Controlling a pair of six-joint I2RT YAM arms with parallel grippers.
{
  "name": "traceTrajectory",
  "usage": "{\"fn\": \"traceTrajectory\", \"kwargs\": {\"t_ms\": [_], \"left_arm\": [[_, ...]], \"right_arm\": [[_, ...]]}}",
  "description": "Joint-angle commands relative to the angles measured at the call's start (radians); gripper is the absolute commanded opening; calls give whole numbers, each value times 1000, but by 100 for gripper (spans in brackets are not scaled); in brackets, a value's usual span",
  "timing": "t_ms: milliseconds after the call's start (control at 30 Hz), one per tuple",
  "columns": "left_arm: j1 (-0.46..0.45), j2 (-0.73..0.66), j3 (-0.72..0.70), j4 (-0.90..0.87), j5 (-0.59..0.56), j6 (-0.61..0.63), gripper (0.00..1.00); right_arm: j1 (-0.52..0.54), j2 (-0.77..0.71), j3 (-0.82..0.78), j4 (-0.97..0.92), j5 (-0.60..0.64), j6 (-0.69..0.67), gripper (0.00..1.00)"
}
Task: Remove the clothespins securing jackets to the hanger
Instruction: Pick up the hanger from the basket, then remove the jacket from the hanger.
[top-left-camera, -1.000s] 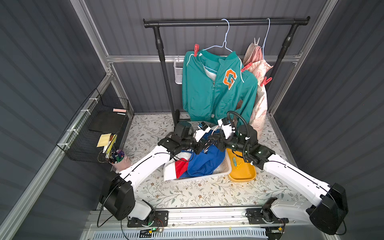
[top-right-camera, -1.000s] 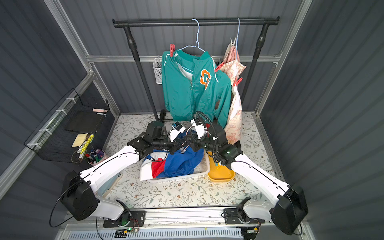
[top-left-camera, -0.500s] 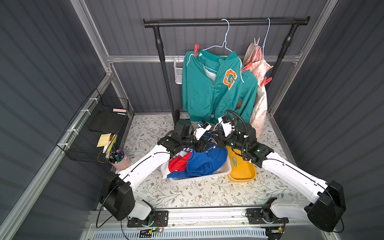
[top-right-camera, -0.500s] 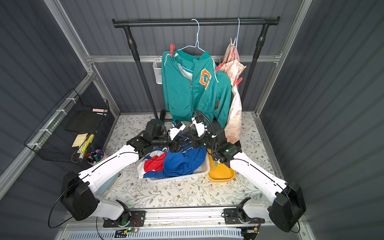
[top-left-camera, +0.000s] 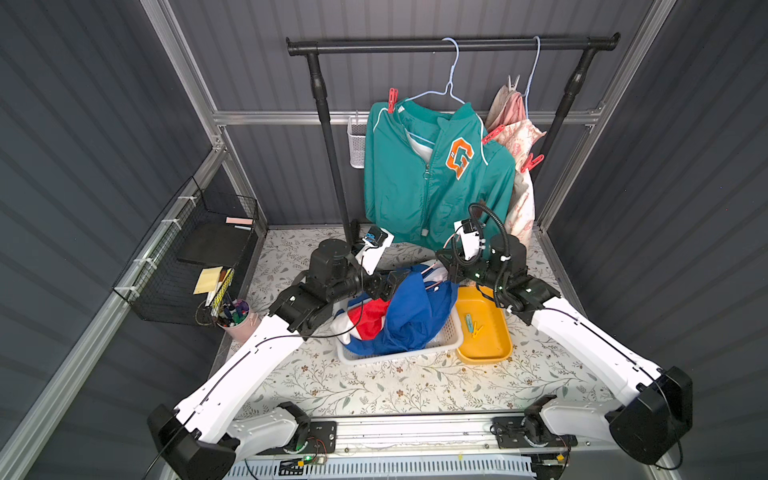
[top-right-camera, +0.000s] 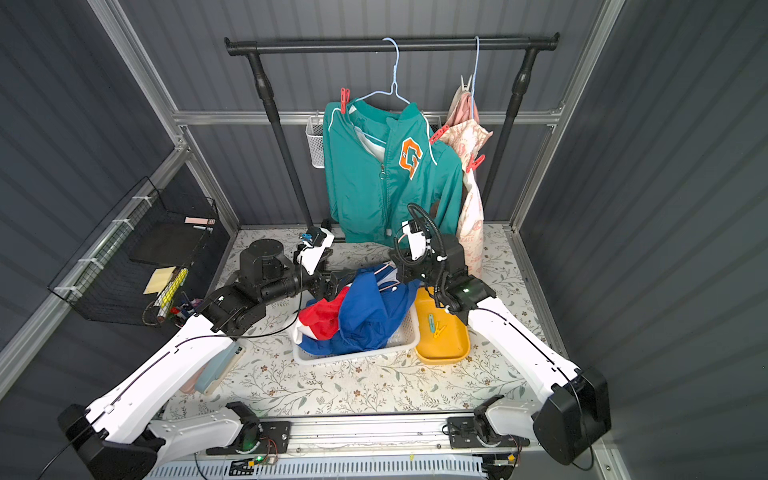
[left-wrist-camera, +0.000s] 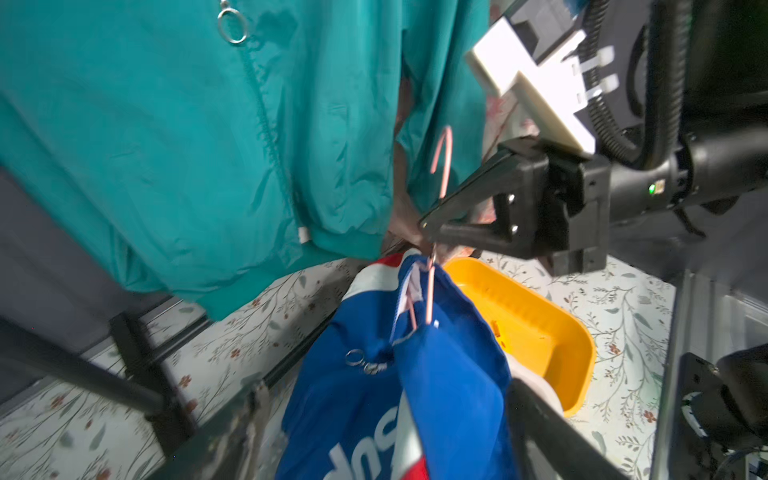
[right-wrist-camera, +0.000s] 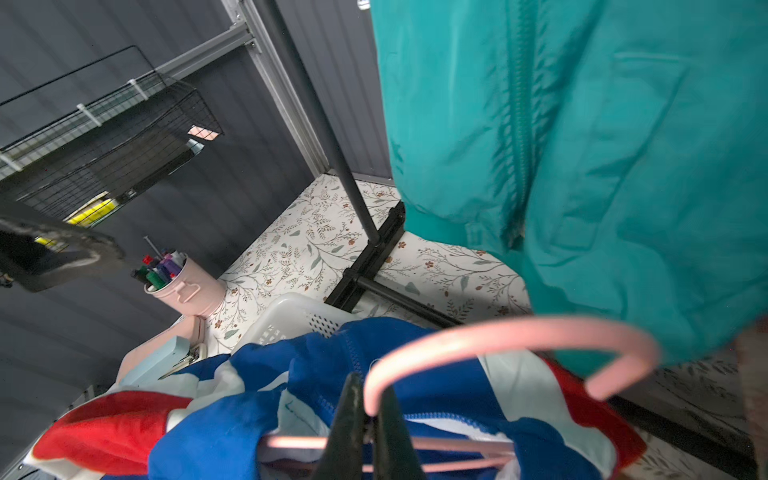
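- The right gripper (right-wrist-camera: 365, 419) was pinched shut on the pink hanger (right-wrist-camera: 498, 334). Its two dark fingers (right-wrist-camera: 347, 415) met on the wire just under the hook. The right wrist view showed this grip close up.
- The left wrist view showed the same hold from the side. The right gripper (left-wrist-camera: 426, 228) closed its tips on the neck of the pink hanger (left-wrist-camera: 430, 291), with the hook above and the blue jacket (left-wrist-camera: 449, 374) hanging from the wire below.
- The left gripper (left-wrist-camera: 386, 399) stood wide open and clamped nothing. One finger (left-wrist-camera: 540, 419) was on each side of the blue cloth; I cannot tell whether either touched it.
- In both top views the wrists and cables hid the jaws. The left gripper (top-left-camera: 388, 286) sat near the middle of the blue jacket (top-left-camera: 415, 316), and the right gripper (top-left-camera: 446, 270) by its collar.
- Both top views showed the blue jacket heaped in the white basket (top-left-camera: 451, 338) at the middle of the table, with the collar end raised toward the right gripper.
- Just right of the basket was the yellow tray (top-left-camera: 494, 345), holding a teal clothespin (top-left-camera: 468, 322) and a yellow clothespin (top-left-camera: 478, 330).
- Only the top views showed the pins on the rail (top-left-camera: 415, 45) at the far side:
  - The teal jacket (top-left-camera: 407, 187) had a red clothespin (top-left-camera: 392, 99) on its left shoulder and another (top-left-camera: 492, 134) on its right.
  - The cream jacket (top-left-camera: 519, 137), to the right of the teal one, carried a red pin (top-left-camera: 532, 162) and a whitish pin (top-left-camera: 514, 81) at the top.
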Motion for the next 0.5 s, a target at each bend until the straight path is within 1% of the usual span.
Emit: {"fn": "traceTrajectory", "kwargs": {"t_ms": [0,100,233,333,400,467], "left_arm": [[3,-50,-18,-118,-132,-54,91],[3,-76,-24,-166,-147,-84,88],[3,-87,-33,-214,-129,-108,82],[3,-80,-56,-232,-114,-104,79],[4,-70,-68,-229,-141,-107,78],[4,-59,-72,-215,-153,-109,74]], "right_arm": [[-38,15,70,12,-71,-1,0],[-61,44,116,-5,-93,-11,0],[-81,87,166,-15,-122,-20,0],[-95,105,187,-11,-141,-15,0],[-99,112,191,-4,-152,-13,0],[-102,114,191,-4,-152,-14,0]]}}
